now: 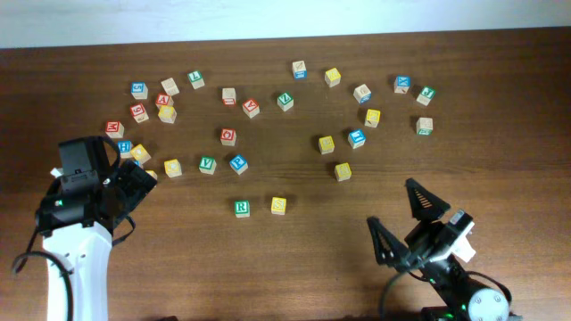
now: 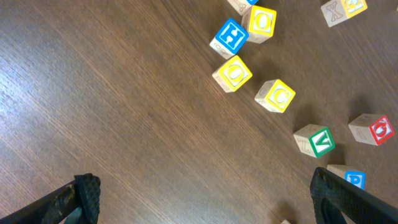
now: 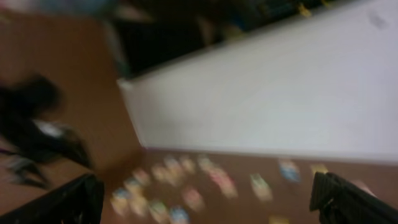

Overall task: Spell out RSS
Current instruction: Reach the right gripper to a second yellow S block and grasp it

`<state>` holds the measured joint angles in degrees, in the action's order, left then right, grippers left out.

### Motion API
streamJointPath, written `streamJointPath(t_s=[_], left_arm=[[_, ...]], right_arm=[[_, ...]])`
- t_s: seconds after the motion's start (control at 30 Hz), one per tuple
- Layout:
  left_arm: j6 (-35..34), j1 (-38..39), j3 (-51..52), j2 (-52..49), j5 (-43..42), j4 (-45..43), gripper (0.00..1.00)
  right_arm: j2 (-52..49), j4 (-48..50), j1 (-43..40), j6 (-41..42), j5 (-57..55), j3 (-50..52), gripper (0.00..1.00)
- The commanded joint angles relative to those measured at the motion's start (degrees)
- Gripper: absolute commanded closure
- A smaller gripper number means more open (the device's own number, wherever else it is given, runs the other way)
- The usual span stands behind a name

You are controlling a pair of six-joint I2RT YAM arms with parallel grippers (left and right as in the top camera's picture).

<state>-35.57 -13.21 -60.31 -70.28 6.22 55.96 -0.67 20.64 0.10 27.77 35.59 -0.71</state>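
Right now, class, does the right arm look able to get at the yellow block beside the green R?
Probably yes. The right gripper is open, and only bare table lies between it and the yellow block; the green R sits on its far side.

R block (image 1: 242,208) left of S block (image 1: 278,205), near, apart

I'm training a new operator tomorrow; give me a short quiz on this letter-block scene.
1. True or false: in the overhead view, the green wooden R block sits left of the yellow wooden S block.
2. Which end effector holds a block? A left, B right, C neither.
3. Fill in: the green-lettered wooden block in the left wrist view shows ___.
Key: 1 true. 2 C: left end effector and right end effector are open, empty. 3 V.
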Motion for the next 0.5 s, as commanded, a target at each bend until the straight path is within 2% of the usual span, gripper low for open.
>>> streamJointPath(t_s=[0.0, 0.03, 0.07, 0.13, 0.2, 0.3, 0.37, 0.47], left_arm=[[0.5, -0.2, -0.5, 0.8, 0.0, -0.1, 0.01], [0.5, -0.2, -0.5, 0.8, 0.1, -0.1, 0.01], [0.5, -0.2, -0.5, 0.8, 0.0, -0.1, 0.01], [0.5, -0.2, -0.5, 0.8, 0.1, -0.1, 0.01], [0.5, -0.2, -0.5, 0.8, 0.1, -0.1, 0.01], [0.5, -0.2, -0.5, 0.8, 0.1, -0.1, 0.01], [0.5, -0.2, -0.5, 0.8, 0.1, -0.1, 0.01], [0.5, -0.2, -0.5, 0.8, 0.1, -0.1, 0.01]], right_arm=[[0.3, 18.4, 0.3, 8.8, 4.7, 0.1, 0.02], [0.3, 24.3, 0.3, 8.8, 0.2, -1.9, 0.02], [0.2, 23.1, 0.3, 8.2, -3.6, -6.8, 0.02], [-0.6, 16.9, 0.3, 2.3, -3.8, -14.8, 0.02], [-3.8, -1.4, 0.3, -7.8, -3.8, -28.2, 0.02], [-15.4, -37.9, 0.3, -26.8, -3.8, -52.1, 0.02], [-26.8, -56.3, 0.3, -28.5, -4.4, -64.3, 0.02], [-42.5, -70.8, 0.3, -28.5, -4.4, -73.4, 0.02]])
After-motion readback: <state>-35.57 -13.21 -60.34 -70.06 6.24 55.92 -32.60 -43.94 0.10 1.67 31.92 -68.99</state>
